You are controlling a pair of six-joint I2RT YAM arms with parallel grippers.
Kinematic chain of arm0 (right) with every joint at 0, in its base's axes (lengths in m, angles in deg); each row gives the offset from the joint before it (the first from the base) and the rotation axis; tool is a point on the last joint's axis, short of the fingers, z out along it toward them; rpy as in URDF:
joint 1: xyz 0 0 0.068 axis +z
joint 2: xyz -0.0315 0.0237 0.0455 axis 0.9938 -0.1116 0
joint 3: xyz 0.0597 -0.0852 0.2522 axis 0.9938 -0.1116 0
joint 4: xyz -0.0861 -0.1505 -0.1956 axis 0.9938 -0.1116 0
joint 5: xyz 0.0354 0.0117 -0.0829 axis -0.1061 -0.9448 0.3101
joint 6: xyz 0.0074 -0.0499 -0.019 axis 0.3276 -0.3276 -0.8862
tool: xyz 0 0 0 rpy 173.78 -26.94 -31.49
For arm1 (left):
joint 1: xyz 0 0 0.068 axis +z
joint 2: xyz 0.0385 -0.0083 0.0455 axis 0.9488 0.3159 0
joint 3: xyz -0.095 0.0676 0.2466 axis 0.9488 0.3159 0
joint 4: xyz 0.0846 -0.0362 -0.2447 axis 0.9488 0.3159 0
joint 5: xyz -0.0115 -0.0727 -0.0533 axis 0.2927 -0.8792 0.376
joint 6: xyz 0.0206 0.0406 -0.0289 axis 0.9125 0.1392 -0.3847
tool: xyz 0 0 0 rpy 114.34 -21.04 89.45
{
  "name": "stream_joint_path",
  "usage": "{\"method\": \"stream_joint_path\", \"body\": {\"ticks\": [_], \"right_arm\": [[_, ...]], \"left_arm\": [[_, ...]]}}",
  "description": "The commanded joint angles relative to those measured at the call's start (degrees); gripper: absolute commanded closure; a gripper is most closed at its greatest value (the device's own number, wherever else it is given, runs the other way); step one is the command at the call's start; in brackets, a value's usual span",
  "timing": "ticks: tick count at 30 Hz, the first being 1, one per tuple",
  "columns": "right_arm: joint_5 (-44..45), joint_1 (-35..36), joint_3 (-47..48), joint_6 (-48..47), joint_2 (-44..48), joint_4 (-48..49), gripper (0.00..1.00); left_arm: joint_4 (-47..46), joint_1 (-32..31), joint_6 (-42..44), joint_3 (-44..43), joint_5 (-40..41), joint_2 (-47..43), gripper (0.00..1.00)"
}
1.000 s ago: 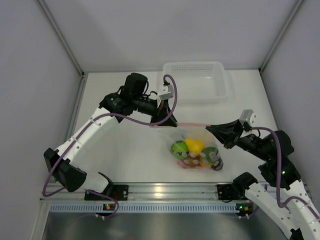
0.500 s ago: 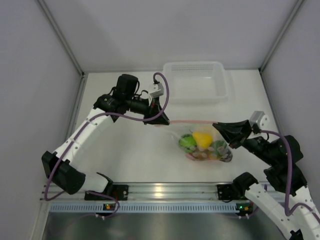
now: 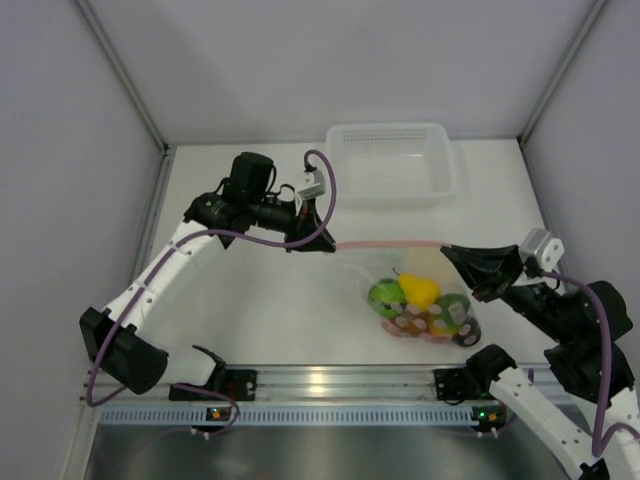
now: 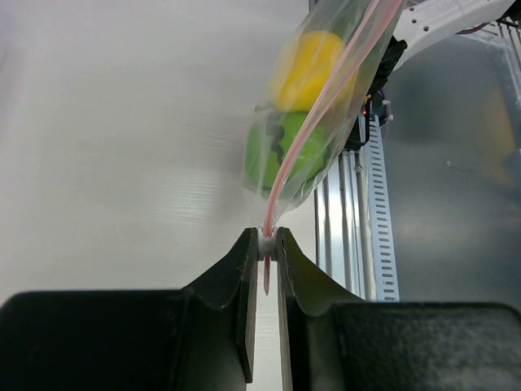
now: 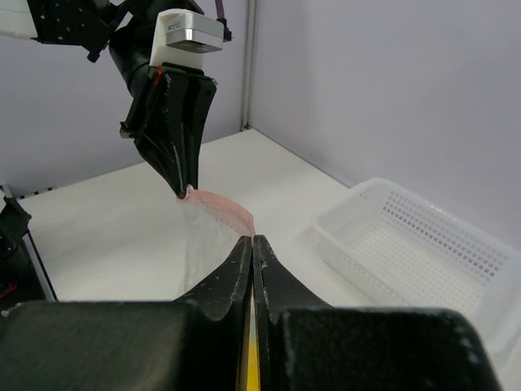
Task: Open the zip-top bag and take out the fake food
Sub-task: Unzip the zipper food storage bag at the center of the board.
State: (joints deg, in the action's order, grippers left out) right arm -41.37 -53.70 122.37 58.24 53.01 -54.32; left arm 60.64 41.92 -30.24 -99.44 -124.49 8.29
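The zip-top bag hangs between both arms, its pink-red zip strip stretched in a straight line above the table. My left gripper is shut on the strip's left end, and my right gripper is shut on its right end. The fake food lies bunched in the bag's lower part: a green fruit, a yellow one and others. In the left wrist view the strip runs from my left gripper up past the green fruit and yellow fruit. The right wrist view shows my right gripper pinching the strip.
A white perforated tray stands at the back of the table, right of centre, also seen in the right wrist view as the tray. Grey walls close in the left, right and back. A metal rail runs along the near edge.
My right gripper has pulled to the right and up, dragging the bag and its fruits rightward. The zip strip has stretched out longer and straight. The left gripper shifted slightly left.
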Motion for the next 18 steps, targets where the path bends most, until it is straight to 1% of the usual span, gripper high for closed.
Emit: {"method": "stream_joint_path", "body": {"ticks": [1, 14, 16, 18], "right_arm": [[1.95, 0.61, 4.13, -1.29, 1.09, 2.26, 1.0], [3.09, 0.61, 5.01, -1.12, 1.8, 1.21, 1.0], [2.74, 0.61, 5.19, -1.12, 1.62, 0.94, 1.0], [0.38, 0.61, 5.1, -1.03, 1.27, 0.94, 1.0]], "left_arm": [[0.48, 0.75, 2.12, 1.0, 1.02, -1.97, 1.0], [0.48, 0.75, 2.03, 1.62, 2.51, -3.12, 1.0], [0.48, 0.75, 1.95, 1.53, 3.04, -3.29, 1.0], [0.48, 0.75, 1.51, 1.0, 2.34, -3.03, 1.0]]}}
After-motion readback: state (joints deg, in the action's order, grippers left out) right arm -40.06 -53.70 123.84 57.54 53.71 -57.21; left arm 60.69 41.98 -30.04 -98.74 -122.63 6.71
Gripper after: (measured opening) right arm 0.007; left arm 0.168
